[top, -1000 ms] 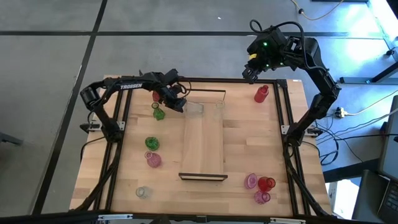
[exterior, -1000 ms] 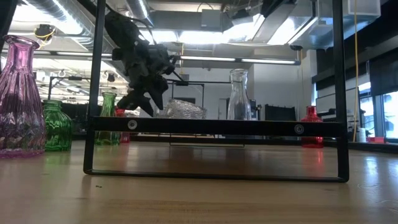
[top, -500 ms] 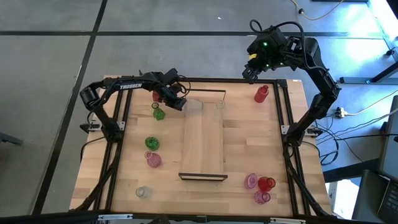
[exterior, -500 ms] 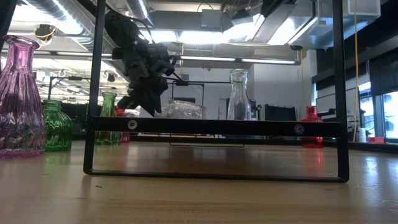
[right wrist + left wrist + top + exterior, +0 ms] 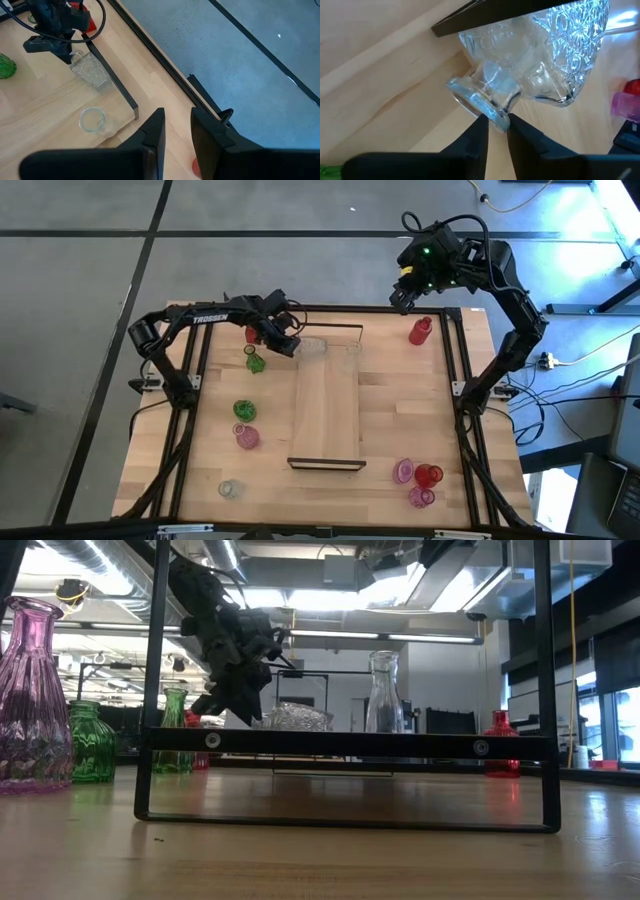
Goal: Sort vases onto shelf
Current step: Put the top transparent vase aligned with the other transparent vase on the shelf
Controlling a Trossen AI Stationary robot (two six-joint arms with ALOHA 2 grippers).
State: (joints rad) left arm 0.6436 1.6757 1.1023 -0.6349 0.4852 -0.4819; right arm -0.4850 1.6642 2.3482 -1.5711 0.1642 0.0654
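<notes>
Left gripper (image 5: 496, 121) on clear vase (image 5: 535, 65)

My left fingers pinch its rim at the shelf's (image 5: 326, 405) far-left corner; right gripper (image 5: 401, 292) idles past the table's far edge, fingers slightly apart.

My overhead camera looks straight down on the whole table (image 5: 400, 410) and both arms. My low camera sits at tabletop height, facing level through the shelf (image 5: 345, 741) frame into the room. My left wrist camera is pressed close on a cut-glass clear vase (image 5: 530, 65); my right wrist camera, higher, sees that same vase from farther off, so both share it
</notes>
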